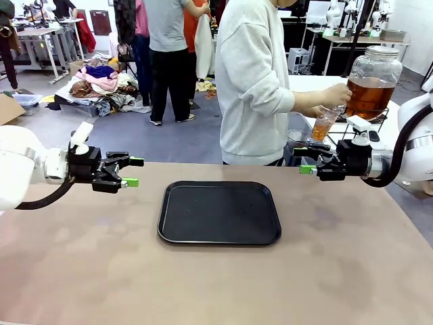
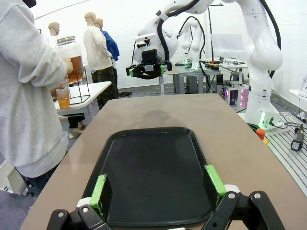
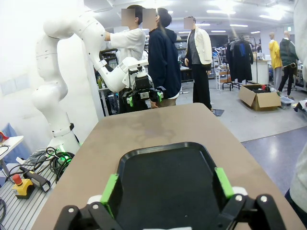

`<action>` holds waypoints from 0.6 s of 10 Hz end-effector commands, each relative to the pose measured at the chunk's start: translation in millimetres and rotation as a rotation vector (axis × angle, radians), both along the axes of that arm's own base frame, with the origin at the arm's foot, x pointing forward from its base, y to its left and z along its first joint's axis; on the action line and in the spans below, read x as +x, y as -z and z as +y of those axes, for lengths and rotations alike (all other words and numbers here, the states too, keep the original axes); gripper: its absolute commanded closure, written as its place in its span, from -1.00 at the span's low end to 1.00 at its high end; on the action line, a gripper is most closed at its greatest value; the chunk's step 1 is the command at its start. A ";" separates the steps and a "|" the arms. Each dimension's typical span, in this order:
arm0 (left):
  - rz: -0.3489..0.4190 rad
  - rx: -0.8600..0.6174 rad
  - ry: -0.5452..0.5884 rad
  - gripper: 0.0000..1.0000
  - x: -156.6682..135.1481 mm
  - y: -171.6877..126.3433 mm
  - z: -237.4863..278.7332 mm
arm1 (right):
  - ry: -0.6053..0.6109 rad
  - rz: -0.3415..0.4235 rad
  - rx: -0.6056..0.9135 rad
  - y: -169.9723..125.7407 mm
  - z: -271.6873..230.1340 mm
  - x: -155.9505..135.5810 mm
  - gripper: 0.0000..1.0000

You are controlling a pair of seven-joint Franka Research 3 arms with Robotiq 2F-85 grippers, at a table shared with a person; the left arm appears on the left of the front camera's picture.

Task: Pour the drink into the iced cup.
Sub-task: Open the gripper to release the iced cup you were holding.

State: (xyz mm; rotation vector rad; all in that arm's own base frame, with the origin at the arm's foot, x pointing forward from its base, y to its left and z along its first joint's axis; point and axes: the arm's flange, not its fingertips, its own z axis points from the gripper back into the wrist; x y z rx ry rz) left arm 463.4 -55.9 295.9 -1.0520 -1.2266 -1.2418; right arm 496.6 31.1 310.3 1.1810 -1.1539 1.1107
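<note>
Front view: drink (image 1: 369, 95) beside person's hand (image 1: 336, 95).

Left hand (image 1: 128, 172) held above the surface, fingers pointing sideways toward the opposite hand. Jaws spread wide, nothing between the green pads (image 2: 99, 190). Wrist level, white forearm entering from the left edge, black cable looping beneath the wrist.

Right hand (image 1: 308, 161) mirrored at similar height, fingers pointing back toward the left hand. Jaws likewise spread wide, nothing gripped; green pads (image 3: 109, 189) well apart. White arm bent at the elbow behind the wrist, black cable arching over it.

Hands well apart, facing each other.

Person's hand (image 1: 336, 95) raised beyond the right hand, fingers curled round something held; forearm in a light sleeve.
</note>
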 end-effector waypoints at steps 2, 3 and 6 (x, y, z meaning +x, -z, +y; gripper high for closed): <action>0.006 0.001 -0.010 -1.00 0.5 -2.1 -2.2 | -0.002 0.009 0.000 -3.2 1.2 0.5 -1.00; 0.006 0.001 -0.010 -1.00 0.5 -2.1 -2.2 | -0.002 0.009 0.000 -3.2 1.2 0.5 -1.00; 0.006 0.001 -0.010 -1.00 0.5 -2.1 -2.2 | -0.002 0.009 0.000 -3.2 1.2 0.5 -1.00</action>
